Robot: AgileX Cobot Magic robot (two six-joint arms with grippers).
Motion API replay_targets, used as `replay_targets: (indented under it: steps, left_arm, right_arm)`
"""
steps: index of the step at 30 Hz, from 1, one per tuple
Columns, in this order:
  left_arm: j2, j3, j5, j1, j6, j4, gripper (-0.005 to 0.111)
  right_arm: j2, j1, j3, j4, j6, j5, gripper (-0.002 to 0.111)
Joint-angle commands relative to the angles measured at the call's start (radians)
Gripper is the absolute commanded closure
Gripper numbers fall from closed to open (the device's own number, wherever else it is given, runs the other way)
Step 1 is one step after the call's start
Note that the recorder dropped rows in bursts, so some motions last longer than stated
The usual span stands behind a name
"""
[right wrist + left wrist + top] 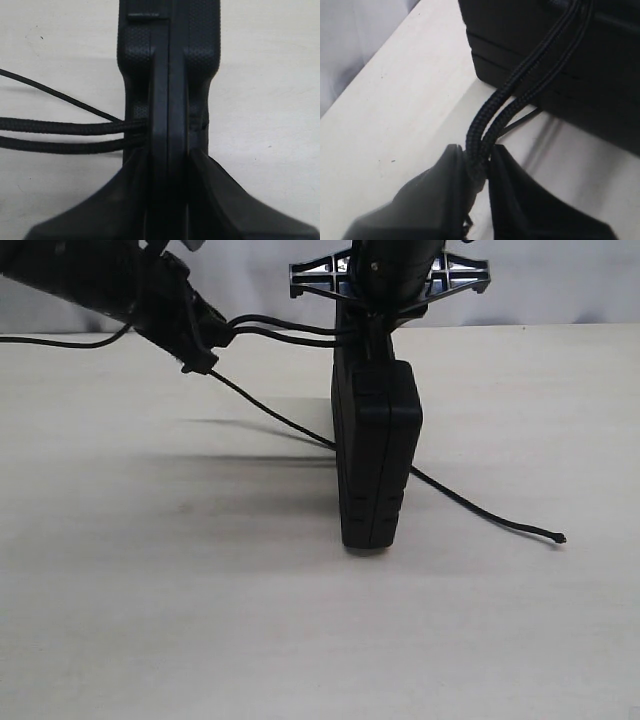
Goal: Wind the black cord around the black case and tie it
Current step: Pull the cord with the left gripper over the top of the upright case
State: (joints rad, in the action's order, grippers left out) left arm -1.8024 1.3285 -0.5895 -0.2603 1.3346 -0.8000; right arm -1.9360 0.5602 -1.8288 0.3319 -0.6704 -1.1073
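Pale and matte, with a faint wood-like grain, the surface (150, 620) fills most of the scene, and a plain grey-white backdrop (560, 280) stands behind it.

At the middle the black case (378, 455) stands upright on one narrow edge. It is a flat, rectangular box of dull plastic with rounded corners, and a seam runs down its thin side. The right wrist view shows a fine pebbled texture on its moulded parts. The right gripper (170, 150) comes down from above with its jaws closed on a narrow part of the case's upper edge, holding it up.

The left gripper (477, 162) hangs above the surface to the left of the case and apart from it. Its smooth, dark jaws pinch the black cord (285, 332), two strands lying side by side between them.

These two strands run level and fairly taut across to the case's upper part, close under the right jaws. Up close they show a tight braided weave. A thinner-looking length slopes down from the left gripper, passes behind the case and comes out on the other side, where it lies slack on the surface and ends in a small knotted tip (558, 537).

As a judgement, the wrapping looks begun but not finished. The cord reaches the case near its top, though whether it passes fully round cannot be told from these views. No knot joining the strands is visible, so the tying appears to be left to do, with the free end loose.
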Motion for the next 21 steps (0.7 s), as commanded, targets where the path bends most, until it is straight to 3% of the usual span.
replay_targets:
  steps: [1, 11, 21]
  left_arm:
    - [0.007, 0.001, 0.077, -0.041, 0.011, 0.0, 0.107]
    - [0.007, 0.001, 0.084, -0.067, 0.011, -0.027, 0.107]
    - [0.002, 0.001, 0.127, -0.178, 0.072, -0.023, 0.107]
  right_arm:
    - [0.01, -0.002, -0.008, 0.014, 0.003, 0.012, 0.104]
    - [0.01, -0.002, -0.008, 0.014, 0.003, 0.012, 0.104]
    - [0.01, -0.002, -0.008, 0.014, 0.003, 0.012, 0.104]
